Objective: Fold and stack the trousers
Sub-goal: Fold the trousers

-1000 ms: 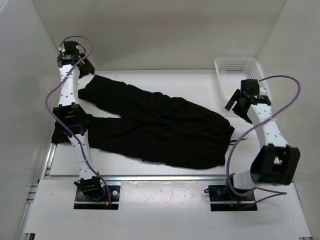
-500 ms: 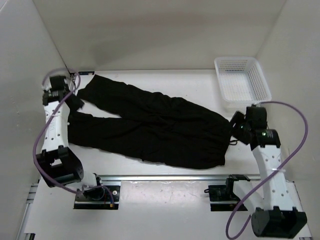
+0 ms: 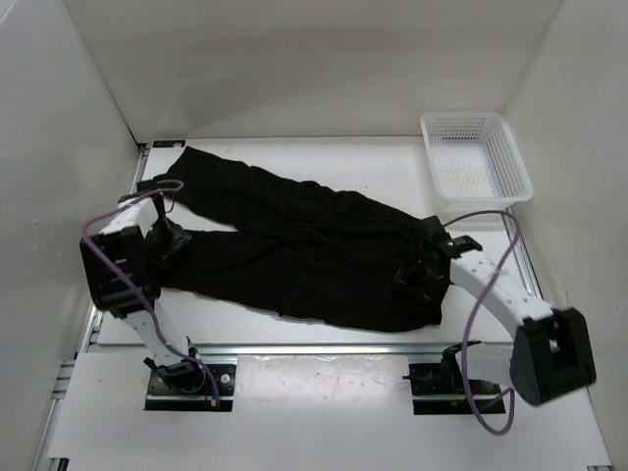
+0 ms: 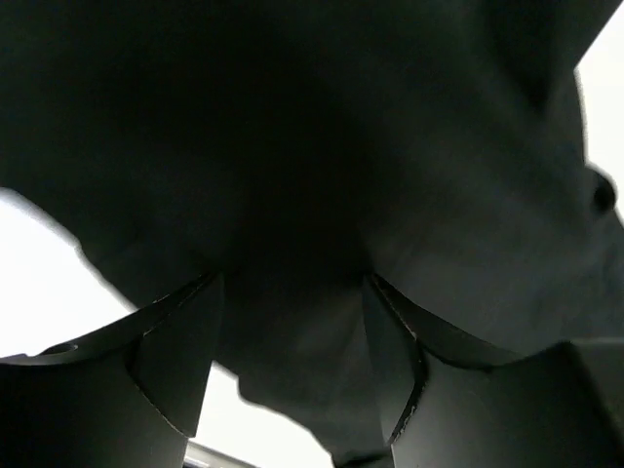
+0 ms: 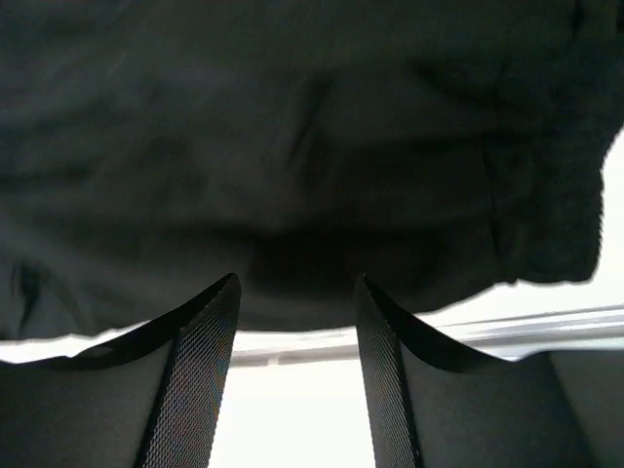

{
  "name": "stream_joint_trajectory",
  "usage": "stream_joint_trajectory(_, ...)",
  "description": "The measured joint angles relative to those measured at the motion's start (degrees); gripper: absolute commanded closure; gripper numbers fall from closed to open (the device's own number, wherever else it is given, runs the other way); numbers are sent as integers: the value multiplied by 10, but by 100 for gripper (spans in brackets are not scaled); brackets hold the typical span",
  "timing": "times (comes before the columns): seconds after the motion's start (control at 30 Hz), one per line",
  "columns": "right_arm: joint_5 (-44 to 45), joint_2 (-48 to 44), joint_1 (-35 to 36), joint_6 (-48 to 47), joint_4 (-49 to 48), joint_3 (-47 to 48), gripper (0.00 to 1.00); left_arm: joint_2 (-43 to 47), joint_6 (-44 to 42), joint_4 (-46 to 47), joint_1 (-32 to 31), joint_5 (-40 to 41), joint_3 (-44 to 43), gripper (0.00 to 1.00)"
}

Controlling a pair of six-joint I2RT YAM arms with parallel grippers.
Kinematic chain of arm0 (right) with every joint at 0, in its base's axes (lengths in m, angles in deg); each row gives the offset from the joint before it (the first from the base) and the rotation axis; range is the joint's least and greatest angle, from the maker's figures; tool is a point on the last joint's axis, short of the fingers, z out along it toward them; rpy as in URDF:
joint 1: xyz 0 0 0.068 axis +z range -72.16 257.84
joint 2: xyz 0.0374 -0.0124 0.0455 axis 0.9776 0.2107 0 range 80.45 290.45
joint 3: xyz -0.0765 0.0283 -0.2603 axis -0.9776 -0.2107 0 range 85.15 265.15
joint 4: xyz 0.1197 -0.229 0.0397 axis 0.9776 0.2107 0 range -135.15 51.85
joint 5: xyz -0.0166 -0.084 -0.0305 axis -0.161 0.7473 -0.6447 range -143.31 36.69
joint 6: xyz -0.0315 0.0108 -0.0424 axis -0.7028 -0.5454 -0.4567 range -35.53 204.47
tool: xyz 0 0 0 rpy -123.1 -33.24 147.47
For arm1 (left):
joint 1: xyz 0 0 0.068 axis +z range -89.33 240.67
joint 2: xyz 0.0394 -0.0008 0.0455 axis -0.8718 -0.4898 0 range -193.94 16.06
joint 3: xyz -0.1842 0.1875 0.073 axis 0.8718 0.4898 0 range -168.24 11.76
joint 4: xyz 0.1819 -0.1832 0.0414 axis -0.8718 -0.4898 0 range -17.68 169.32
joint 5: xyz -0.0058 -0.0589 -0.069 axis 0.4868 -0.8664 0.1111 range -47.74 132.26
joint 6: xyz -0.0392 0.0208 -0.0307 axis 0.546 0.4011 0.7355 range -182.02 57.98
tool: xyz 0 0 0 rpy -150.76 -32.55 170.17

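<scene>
The black trousers (image 3: 304, 245) lie spread flat on the white table, legs pointing left and waist to the right. My left gripper (image 3: 167, 240) is low at the cuff end of the near leg. In the left wrist view it (image 4: 292, 283) is open, with the black cloth (image 4: 292, 146) lying between the fingers (image 4: 175, 361). My right gripper (image 3: 417, 275) is low at the waist's near edge. In the right wrist view it (image 5: 297, 283) is open, its tips at the cloth's edge (image 5: 292, 146), with bare table between the fingers (image 5: 200, 370).
A white mesh basket (image 3: 476, 162) stands at the far right corner, with nothing in it. White walls close in the left, back and right sides. A metal rail (image 3: 324, 348) runs along the table's near edge, between the arm bases.
Both arms came down onto the trousers. The left gripper moved from the far left corner to the near leg's cuff. The right moved from beside the basket to the waist.
</scene>
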Motion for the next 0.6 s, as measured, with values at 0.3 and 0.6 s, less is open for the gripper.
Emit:
stream_joint_trajectory(0.3, 57, 150, -67, 81, -63, 14, 36, -101, -7, 10, -34, -6, -75, 27)
stream_joint_trajectory(0.6, 118, 157, -184, 82, -69, 40, 25, -186, -35, -14, -91, -11, -255, 13)
